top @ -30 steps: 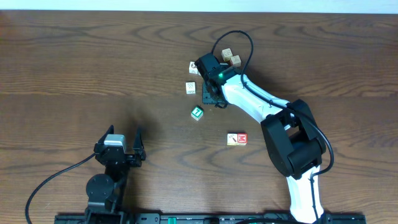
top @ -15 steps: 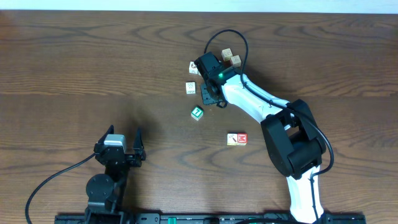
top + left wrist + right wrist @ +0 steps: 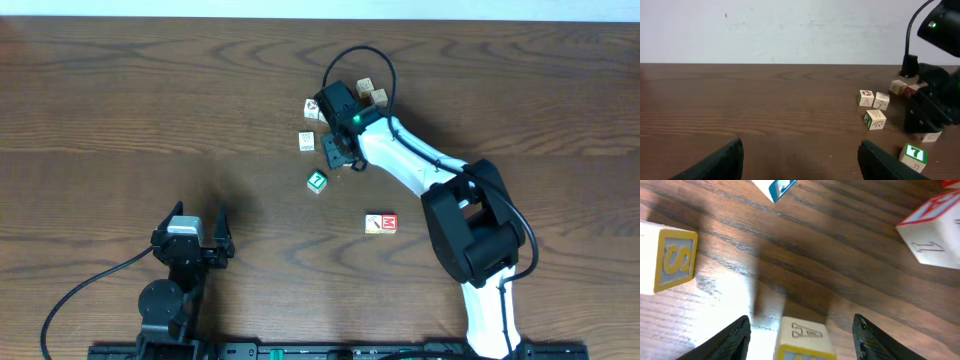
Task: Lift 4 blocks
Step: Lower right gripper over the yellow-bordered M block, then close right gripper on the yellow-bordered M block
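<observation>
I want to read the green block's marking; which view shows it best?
The left wrist view: the green block is large enough there to read its 7. Overhead shows the block only small, and the right wrist view misses it.

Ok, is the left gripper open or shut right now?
Open: the left gripper has fingers wide apart, only bare table between them.

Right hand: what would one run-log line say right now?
right hand open, straddling yellow-edged lettered block | left hand open, apart from blocks | green block on table
</observation>
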Motion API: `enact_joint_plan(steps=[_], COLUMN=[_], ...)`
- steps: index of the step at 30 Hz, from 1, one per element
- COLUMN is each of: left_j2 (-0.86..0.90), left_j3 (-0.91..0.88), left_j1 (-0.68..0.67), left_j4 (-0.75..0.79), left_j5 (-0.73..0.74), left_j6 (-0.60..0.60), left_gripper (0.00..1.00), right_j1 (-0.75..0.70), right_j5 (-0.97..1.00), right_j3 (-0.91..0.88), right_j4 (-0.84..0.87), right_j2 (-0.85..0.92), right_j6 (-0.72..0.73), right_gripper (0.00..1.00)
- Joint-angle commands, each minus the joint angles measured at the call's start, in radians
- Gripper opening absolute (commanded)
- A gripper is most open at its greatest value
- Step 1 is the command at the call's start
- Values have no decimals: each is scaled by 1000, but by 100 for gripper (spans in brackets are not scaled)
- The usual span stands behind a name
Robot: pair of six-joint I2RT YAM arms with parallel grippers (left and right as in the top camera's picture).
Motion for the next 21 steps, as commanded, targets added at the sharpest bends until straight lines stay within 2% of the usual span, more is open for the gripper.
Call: enact_joint_plan(steps=[1,5,11,21], left_j2=[-4,-4,-4,-4], left_j3=[-11,-11,-11,-11], left_j1=[-2,-2,-2,-2], left_j4=[-44,-44,-44,-44], left_j5=[-16,-16,-16,-16], left_j6=[-5,-5,-5,-5], left_gripper=[73,73,73,73], right_j1=[-6,-6,-6,5], right_j5=[3,3,2,5], right_j3=[40,40,40,38], right_j4=[-31,-73,-120,-113], right_j2=[-69,-100,-106,-101], right_j6=[80,199,325,320], right_gripper=[61,56,56,57])
